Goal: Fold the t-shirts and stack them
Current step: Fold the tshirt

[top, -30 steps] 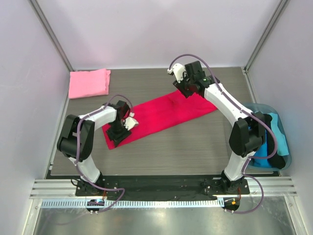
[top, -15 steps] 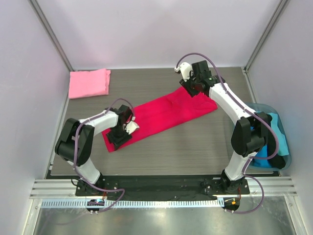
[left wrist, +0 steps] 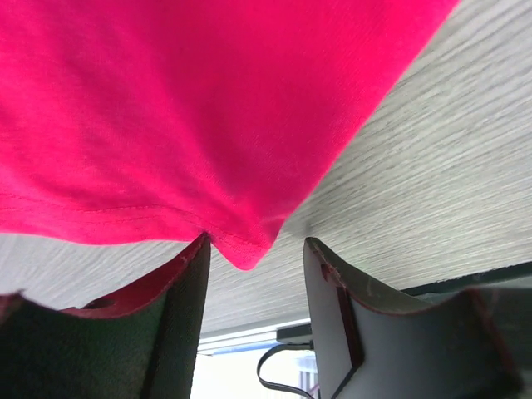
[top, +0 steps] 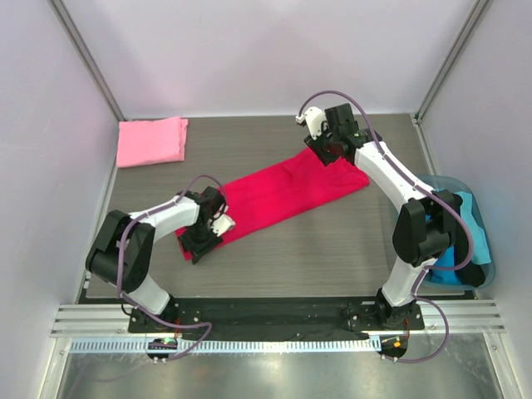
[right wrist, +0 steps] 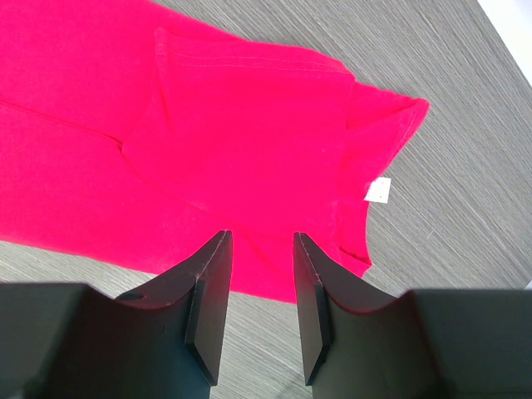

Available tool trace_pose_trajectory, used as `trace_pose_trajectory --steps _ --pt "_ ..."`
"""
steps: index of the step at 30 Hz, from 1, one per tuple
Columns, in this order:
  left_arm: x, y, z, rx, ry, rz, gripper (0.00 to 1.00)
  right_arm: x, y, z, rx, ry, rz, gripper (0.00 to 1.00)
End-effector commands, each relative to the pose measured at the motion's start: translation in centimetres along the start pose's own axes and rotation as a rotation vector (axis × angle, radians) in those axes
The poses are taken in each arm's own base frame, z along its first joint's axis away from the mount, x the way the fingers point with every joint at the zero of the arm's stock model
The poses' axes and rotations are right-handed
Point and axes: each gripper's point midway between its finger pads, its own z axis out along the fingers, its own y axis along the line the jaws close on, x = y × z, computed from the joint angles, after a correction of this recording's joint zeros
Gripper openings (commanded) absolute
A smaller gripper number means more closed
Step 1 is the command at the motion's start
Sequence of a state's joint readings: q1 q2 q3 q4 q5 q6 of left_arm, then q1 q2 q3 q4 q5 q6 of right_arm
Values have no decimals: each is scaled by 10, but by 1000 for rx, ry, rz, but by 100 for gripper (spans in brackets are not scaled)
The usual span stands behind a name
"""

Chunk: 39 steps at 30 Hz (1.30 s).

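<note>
My left jaws stand spread, with the near-left corner of the crimson t-shirt [left wrist: 166, 116] dipping between them, its hem against one side but not pinched. My right jaws are spread too, over the shirt's far-right end, near its white neck label [right wrist: 378, 190]. The shirt lies as a long strip slanting across the middle of the tabletop [top: 332, 249]. The pink t-shirt [top: 151, 141] sits folded in the far-left corner.

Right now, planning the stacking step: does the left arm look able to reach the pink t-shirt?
Probably yes: only bare table lies between the left gripper and the pink t-shirt.
</note>
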State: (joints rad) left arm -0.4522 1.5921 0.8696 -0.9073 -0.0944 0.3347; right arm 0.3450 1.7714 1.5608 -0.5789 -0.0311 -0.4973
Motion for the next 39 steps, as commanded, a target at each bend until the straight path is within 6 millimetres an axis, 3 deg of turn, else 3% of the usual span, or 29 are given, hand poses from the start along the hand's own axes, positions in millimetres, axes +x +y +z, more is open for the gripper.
trace_pose_trajectory --steps 1,4,5,6,8,11,12,14,17,20,31,37,39 --pt "0 -3 7 1 20 -12 49 -23 -6 -19 29 -84 6 41" --pt "0 -5 16 16 55 -17 35 -21 -7 -19 32 -77 0 41" --pt "0 -6 18 17 65 -21 28 -17 -6 -16 32 -67 -1 41" --pt "-1 -6 18 17 71 -21 11 -16 -7 -16 38 -66 2 41" --pt "1 -9 17 29 87 -14 0 -8 -13 -13 56 -52 35 41" --pt "6 -30 6 130 127 37 0 10 -42 -2 90 -27 178 41" --pt "2 -41 0 169 129 100 0 20 -49 8 92 0 223 42" --pt "15 -74 -13 320 190 178 0 36 -71 15 126 36 282 42" --pt "28 -115 -32 446 276 350 0 55 -85 33 125 83 318 43" --pt "34 -136 -47 514 330 416 0 71 -85 50 99 145 307 42" --pt "9 -172 -76 599 345 440 0 100 -73 76 61 245 311 40" --pt "6 -177 -75 597 343 451 0 128 -56 102 2 325 318 38" --pt "6 -180 -76 597 346 458 0 126 -58 110 -2 327 317 37"
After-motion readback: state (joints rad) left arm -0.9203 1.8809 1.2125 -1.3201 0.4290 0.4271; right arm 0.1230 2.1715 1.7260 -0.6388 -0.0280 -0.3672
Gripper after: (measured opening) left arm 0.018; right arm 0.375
